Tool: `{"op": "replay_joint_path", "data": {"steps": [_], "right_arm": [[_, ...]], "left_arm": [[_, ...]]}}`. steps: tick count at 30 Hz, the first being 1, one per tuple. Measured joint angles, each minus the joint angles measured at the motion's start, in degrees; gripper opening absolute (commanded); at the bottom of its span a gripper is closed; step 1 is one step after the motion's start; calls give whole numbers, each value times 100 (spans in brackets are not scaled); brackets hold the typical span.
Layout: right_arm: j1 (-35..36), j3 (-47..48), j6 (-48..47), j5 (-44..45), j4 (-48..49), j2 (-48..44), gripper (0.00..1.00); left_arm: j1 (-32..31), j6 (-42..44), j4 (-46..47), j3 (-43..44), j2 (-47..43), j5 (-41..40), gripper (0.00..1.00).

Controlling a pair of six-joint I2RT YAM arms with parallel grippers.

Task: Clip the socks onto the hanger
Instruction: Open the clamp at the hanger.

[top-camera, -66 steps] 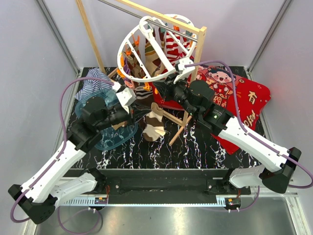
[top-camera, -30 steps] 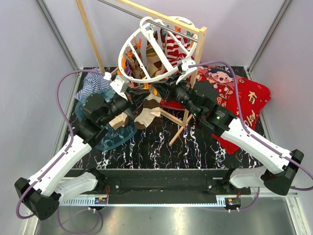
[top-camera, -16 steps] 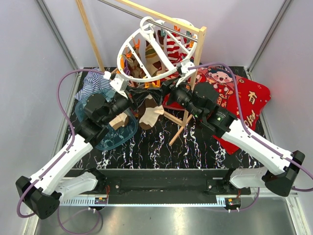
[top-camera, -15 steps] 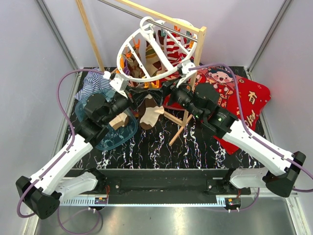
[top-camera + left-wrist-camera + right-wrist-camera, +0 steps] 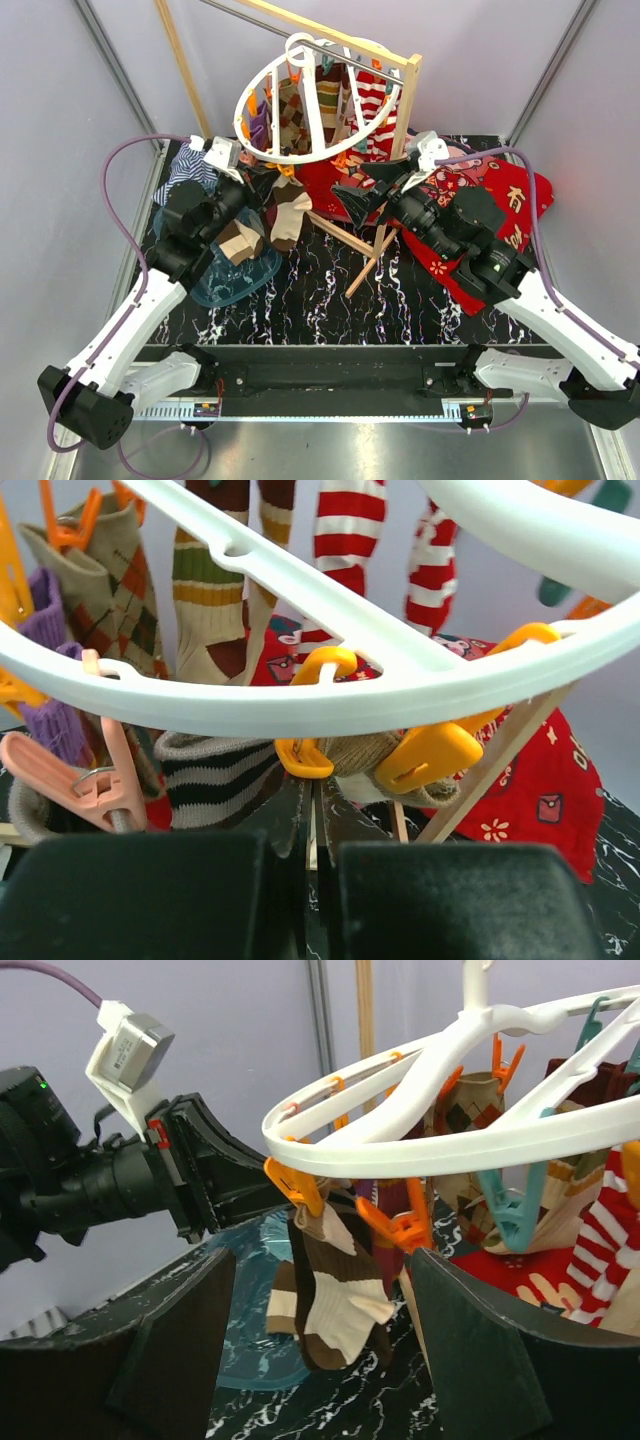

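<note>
Seemingly clipped now, a brown-and-cream patterned sock hangs from the round white plastic hanger by an orange clip. The left gripper is pinched together beneath it and the right gripper gapes empty. Likely next: move the right gripper back in toward the hanger.

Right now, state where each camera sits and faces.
Top external: above, behind the bases, looking down on the hanger; left arm, right arm show.
Left wrist: in front of the hanger, looking across at socks; shut left pincer shows.
Right wrist: beside the hanger, facing the left arm; open right pincer shows.
Both wrist views share the orange clips.
</note>
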Motion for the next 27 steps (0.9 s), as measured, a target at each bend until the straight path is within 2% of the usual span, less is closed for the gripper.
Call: {"op": "replay_joint_path", "data": {"steps": [14,27], "right_arm": [[-17,166,-1012,-57,-153,977,78],[-181,382,-1241,-138,254,1204,73]], "left_arm": [[245,0,-280,118,37,-37,0],[264,0,-302,118,37,-33,0]]}}
